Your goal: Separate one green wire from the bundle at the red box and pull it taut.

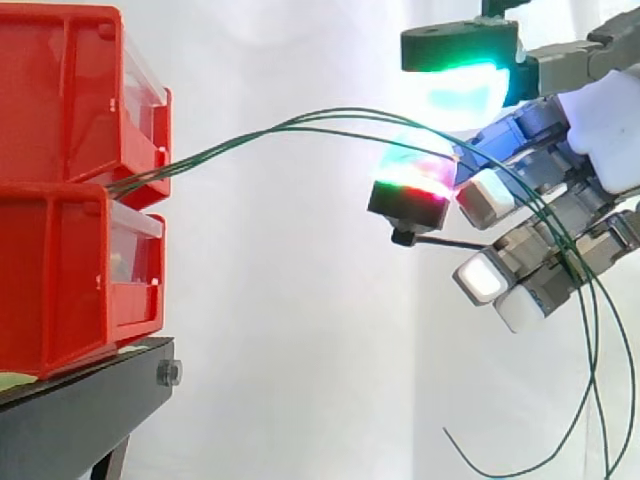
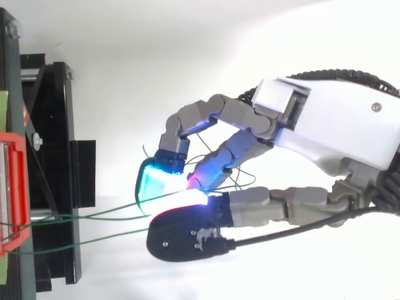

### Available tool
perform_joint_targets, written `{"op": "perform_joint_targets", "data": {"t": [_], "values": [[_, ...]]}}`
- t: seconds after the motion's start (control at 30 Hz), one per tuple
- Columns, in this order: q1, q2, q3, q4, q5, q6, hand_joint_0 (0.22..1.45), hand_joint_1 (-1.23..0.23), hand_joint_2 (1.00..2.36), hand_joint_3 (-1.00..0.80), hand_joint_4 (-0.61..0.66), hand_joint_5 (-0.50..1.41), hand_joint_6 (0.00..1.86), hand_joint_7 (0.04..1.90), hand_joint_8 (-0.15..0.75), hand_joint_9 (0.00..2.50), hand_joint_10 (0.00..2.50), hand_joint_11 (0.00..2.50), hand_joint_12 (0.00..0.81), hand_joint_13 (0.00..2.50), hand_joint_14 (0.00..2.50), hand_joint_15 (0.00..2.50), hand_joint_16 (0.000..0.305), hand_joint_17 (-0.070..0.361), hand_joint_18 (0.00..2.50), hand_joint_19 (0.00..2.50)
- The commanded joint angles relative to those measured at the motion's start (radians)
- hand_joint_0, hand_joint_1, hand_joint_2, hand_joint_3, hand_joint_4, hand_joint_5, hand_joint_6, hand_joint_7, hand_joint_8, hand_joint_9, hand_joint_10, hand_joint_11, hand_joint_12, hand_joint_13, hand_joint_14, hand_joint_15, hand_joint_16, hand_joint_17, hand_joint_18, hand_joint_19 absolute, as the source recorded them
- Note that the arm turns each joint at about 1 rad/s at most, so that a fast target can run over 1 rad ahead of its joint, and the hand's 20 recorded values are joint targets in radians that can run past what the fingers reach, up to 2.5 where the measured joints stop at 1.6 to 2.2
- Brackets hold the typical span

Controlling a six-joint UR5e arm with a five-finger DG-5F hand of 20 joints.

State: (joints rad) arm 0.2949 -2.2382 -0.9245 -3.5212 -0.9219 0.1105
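Several thin green wires leave the gap between two stacked red bins on the left and arc up and right to my hand. In the top view the hand reaches in from the right with its fingers curled. Its thumb meets the cyan and magenta fingertips, and one green wire runs into that pinch. A second wire passes under the thumb. Beyond the fingers the wires droop in loose loops. The stretch to the bins is bowed, not straight.
The bins rest on a black stand at the left edge, seen from above as a black frame. A white curtain hangs behind, and open space lies between the bins and the hand.
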Motion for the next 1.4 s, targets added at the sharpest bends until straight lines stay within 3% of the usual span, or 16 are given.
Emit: {"op": "perform_joint_targets", "data": {"t": [0.0,0.27,0.43,0.57,0.63,0.77,0.87,1.07,1.23,1.37], "values": [[0.001,0.0,0.013,-0.016,0.0,0.0,0.6,-0.76,1.01,-0.35,0.1,-0.17,0.85,0.94,0.234,1.05,0.02,0.78,0.343,0.79,0.02,0.54,0.05,0.112,0.57,0.57],[0.003,0.0,0.021,-0.035,0.0,0.003,0.64,-0.82,1.01,-0.3,0.05,-0.17,0.87,0.96,0.233,1.06,0.02,0.82,0.341,0.79,0.02,0.55,0.05,0.113,0.59,0.57],[0.004,0.0,0.021,-0.035,0.0,0.003,0.65,-0.9,1.01,-0.44,0.07,-0.17,0.88,0.92,0.219,1.05,0.02,0.83,0.338,0.78,0.02,0.55,0.05,0.111,0.6,0.56],[0.003,0.0,0.021,-0.035,0.0,0.003,0.58,-0.86,1.0,-0.5,0.08,-0.17,0.88,0.92,0.225,1.07,0.02,0.82,0.338,0.79,0.02,0.55,0.05,0.112,0.6,0.55],[0.001,0.0,0.021,-0.035,0.0,0.003,0.53,-0.75,1.0,-0.5,0.08,-0.16,0.87,0.92,0.234,1.1,0.02,0.82,0.346,0.8,0.02,0.54,0.052,0.116,0.62,0.56],[0.0,-0.001,0.021,-0.035,0.0,0.003,0.56,-0.62,1.0,-0.5,0.08,-0.16,0.87,0.95,0.235,1.12,0.02,0.82,0.348,0.8,0.02,0.54,0.05,0.113,0.6,0.57],[-0.003,0.0,0.021,-0.035,-0.002,0.003,0.59,-0.64,1.01,-0.41,0.07,-0.15,0.87,0.98,0.234,1.12,0.02,0.82,0.346,0.81,0.02,0.55,0.049,0.111,0.6,0.57],[-0.003,0.0,0.021,-0.035,-0.002,0.003,0.64,-0.83,1.01,-0.27,0.02,-0.16,0.88,1.03,0.238,1.1,0.02,0.84,0.342,0.8,0.02,0.55,0.049,0.111,0.6,0.56],[-0.003,0.003,0.022,-0.042,0.0,0.003,0.7,-0.94,1.01,-0.34,-0.03,-0.17,0.9,1.02,0.222,1.07,0.02,0.83,0.337,0.78,0.02,0.53,0.049,0.11,0.61,0.53],[-0.005,0.009,0.021,-0.054,-0.002,0.002,0.72,-0.97,1.0,-0.5,0.03,-0.17,0.9,0.93,0.209,1.05,0.02,0.82,0.331,0.77,0.02,0.52,0.048,0.109,0.61,0.52]]}}
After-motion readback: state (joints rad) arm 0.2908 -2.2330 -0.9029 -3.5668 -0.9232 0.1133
